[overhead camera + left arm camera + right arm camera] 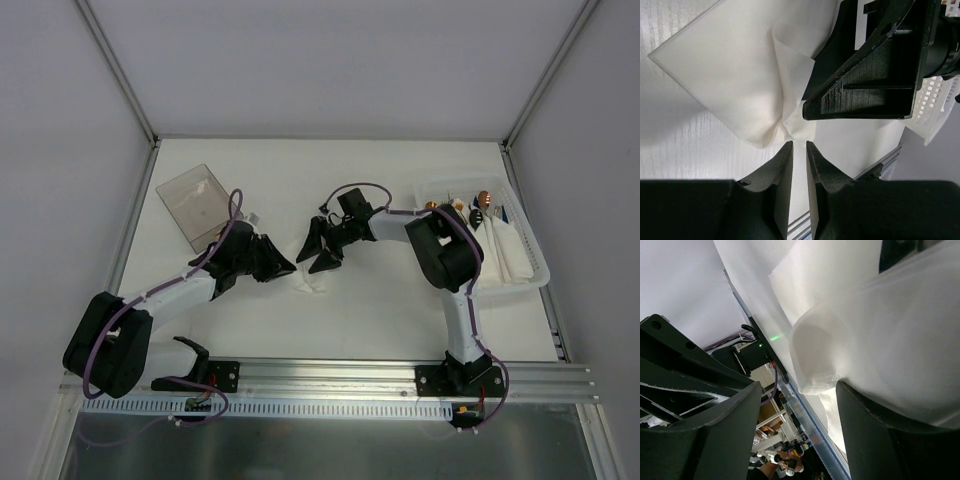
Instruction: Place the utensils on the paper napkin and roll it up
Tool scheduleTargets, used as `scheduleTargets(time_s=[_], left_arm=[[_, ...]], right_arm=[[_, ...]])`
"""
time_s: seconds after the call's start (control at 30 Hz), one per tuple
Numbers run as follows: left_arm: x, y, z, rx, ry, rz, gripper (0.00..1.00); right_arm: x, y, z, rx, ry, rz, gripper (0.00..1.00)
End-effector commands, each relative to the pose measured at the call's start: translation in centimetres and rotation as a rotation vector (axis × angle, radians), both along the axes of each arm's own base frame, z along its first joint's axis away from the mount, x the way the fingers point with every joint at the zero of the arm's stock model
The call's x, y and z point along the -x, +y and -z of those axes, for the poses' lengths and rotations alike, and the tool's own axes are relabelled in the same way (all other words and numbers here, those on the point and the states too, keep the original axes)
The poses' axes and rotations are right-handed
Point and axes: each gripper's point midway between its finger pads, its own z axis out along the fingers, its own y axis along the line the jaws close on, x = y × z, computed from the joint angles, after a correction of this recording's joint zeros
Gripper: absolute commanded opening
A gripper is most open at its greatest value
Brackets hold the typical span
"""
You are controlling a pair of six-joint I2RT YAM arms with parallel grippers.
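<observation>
The paper napkin [310, 283] lies crumpled on the table between my two grippers. In the left wrist view the napkin [735, 70] is a white sheet with a raised fold that bunches to a point just beyond my fingertips. My left gripper [283, 268] [799, 145] has only a narrow gap between its jaws, and nothing shows in it. My right gripper [318, 252] [799, 387] is partly open over the napkin. A thick fold of the napkin [880, 320] rests against its right finger [880, 440]. I can make out cutlery in the white tray at the right.
A white plastic tray [530, 270] at the right holds white folded items and cutlery. A clear plastic box [195, 205] lies at the back left. A metal rail [330, 375] runs along the near edge. The right finger [865, 90] looms close in the left wrist view.
</observation>
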Motion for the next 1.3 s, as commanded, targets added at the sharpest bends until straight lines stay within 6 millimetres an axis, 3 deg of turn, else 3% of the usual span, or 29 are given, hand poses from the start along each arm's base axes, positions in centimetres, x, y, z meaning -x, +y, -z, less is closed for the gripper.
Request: scheduleTargets(time_s=[0.0, 0.13, 0.27, 0.47, 0.6, 0.67, 0.7, 0.73, 0.8, 0.83, 0.93, 1.1, 1.27], left_arm=[[-1.2, -0.4, -1.0, -0.013, -0.039, 0.000, 0.16], [-1.0, -0.4, -0.6, -0.003, -0.045, -0.004, 0.10], [-0.9, -0.9, -0.1, 0.010, -0.038, 0.000, 0.03], [-1.2, -2.2, 0.8, 0.020, -0.021, 0.009, 0.00], [-1.8, -2.6, 1.1, 0.031, -0.018, -0.003, 0.00], [-2.3, -2.8, 1.0, 0.037, -0.025, -0.006, 0.00], [-2.3, -3.0, 0.9, 0.040, -0.030, -0.002, 0.00], [-2.7, -3.2, 0.5, 0.047, -0.042, 0.003, 0.00], [-2.7, -3.5, 0.6, 0.048, -0.037, 0.011, 0.00], [-2.8, -3.6, 0.6, 0.049, -0.038, 0.013, 0.00], [-2.7, -3.6, 0.9, 0.044, -0.030, 0.014, 0.00], [-3.1, -3.7, 1.2, 0.042, -0.025, 0.006, 0.00], [-3.6, -4.3, 1.3, 0.039, -0.021, 0.013, 0.00]], right_arm=[[-0.8, -0.7, 3.3, 0.108, 0.017, 0.080, 0.65], [-0.6, -0.8, 3.5, 0.119, 0.052, 0.116, 0.59], [-0.9, -0.6, 3.3, 0.104, 0.047, 0.141, 0.42], [-1.0, -0.6, 3.4, 0.114, 0.054, 0.156, 0.19], [-0.8, -0.9, 3.7, 0.125, 0.065, 0.164, 0.14], [-0.7, -1.0, 3.9, 0.133, 0.065, 0.168, 0.14], [-0.7, -1.0, 3.9, 0.135, 0.067, 0.171, 0.19], [-0.7, -1.0, 3.9, 0.135, 0.071, 0.172, 0.26], [-0.8, -1.0, 4.0, 0.137, 0.069, 0.174, 0.56], [-0.8, -1.0, 4.0, 0.137, 0.071, 0.174, 0.58], [-0.8, -0.9, 4.0, 0.138, 0.077, 0.177, 0.52], [-0.8, -1.2, 4.4, 0.151, 0.089, 0.189, 0.29], [-0.7, -1.1, 4.8, 0.154, 0.103, 0.192, 0.36]])
